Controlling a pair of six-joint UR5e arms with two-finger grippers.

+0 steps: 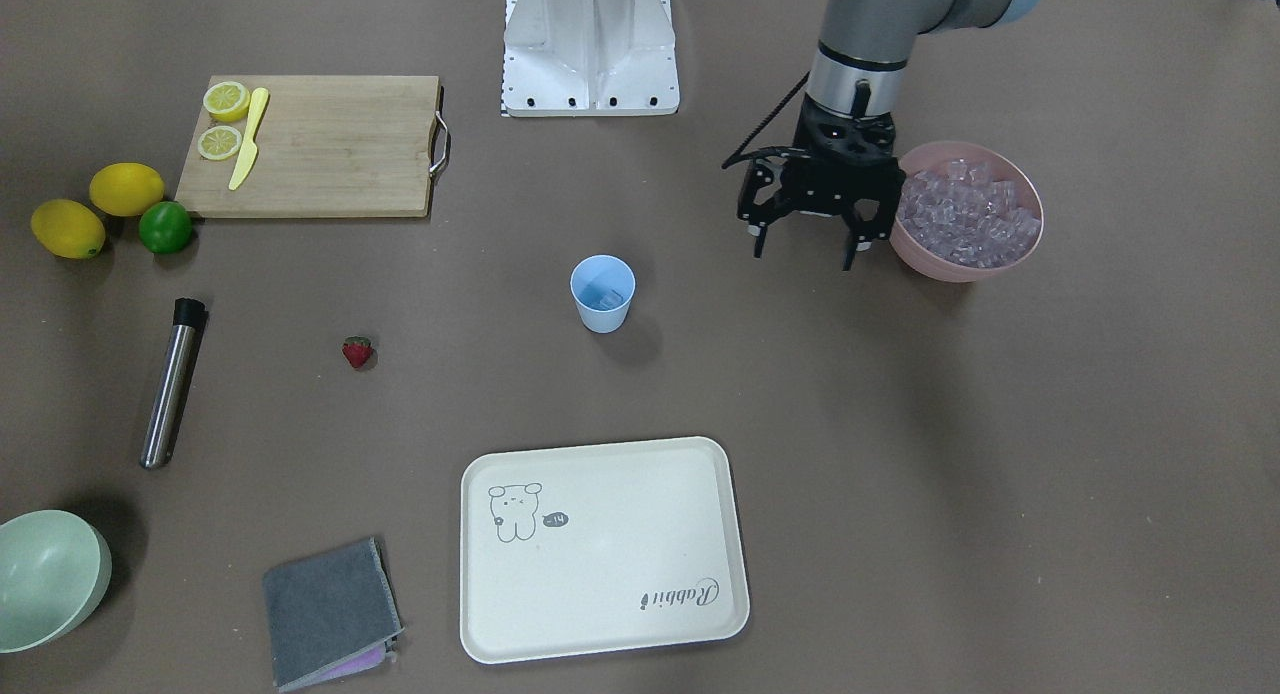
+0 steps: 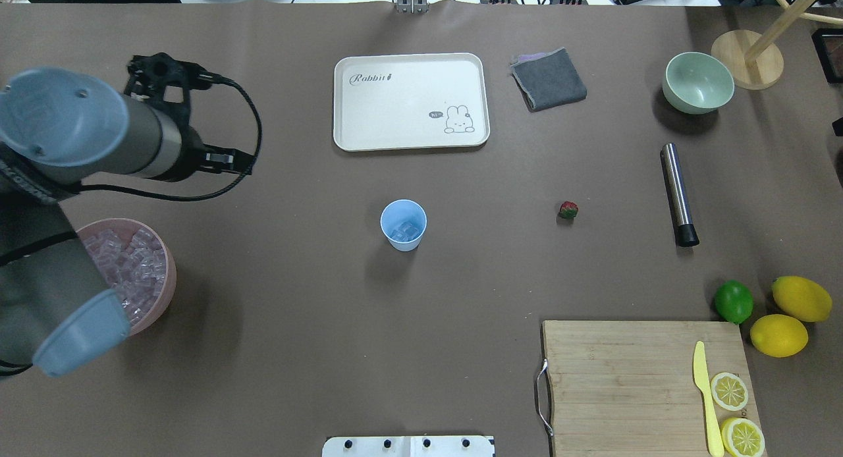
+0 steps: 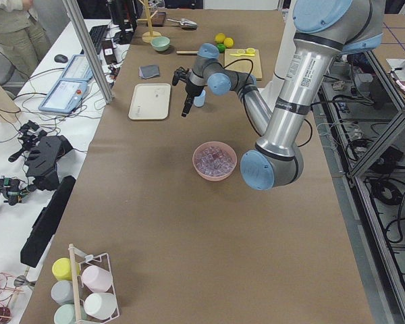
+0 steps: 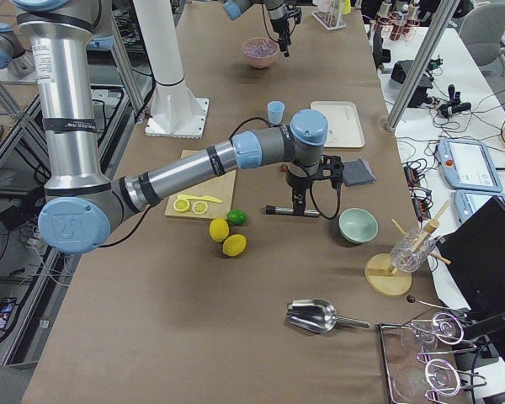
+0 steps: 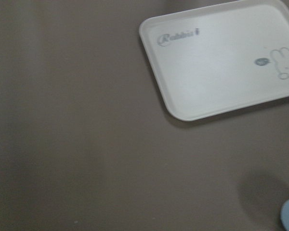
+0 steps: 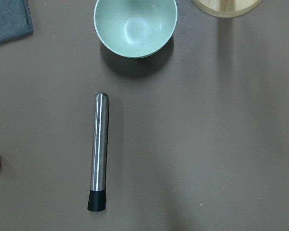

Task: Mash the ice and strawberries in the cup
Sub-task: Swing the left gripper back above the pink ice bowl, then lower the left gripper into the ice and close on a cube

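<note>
- At the table's centre, the cup (image 1: 603,292) is shown upright and free-standing. Being light and tapered toward its base, it is judged liable to be tipped or slid if it is pressed off-axis by the muddler (image 1: 172,382) or left unsteadied during mashing.
- The strawberry (image 1: 357,352) is seen lying on the bare table, well apart from the cup, roughly between it and the muddler. Small and rounded, it may be rolled away or bruised by a poorly centred grasp.
- The left gripper (image 1: 805,246) is held spread wide with nothing between its fingers, just beside the pink bowl (image 1: 950,267) heaped with ice (image 1: 965,214). The rim could be clipped and cubes spilled by a careless descent.
- The right gripper (image 4: 300,200) is made out only in the right side view, above the muddler. Its fingers are spread wide apart.
- A few clear cubes are visible at the cup's bottom in the overhead view. Glassy and smooth, such cubes are expected to slip from a pinch.
- The cup is rendered as pale blue, plain and handleless, with its mouth wider than its foot.
</note>
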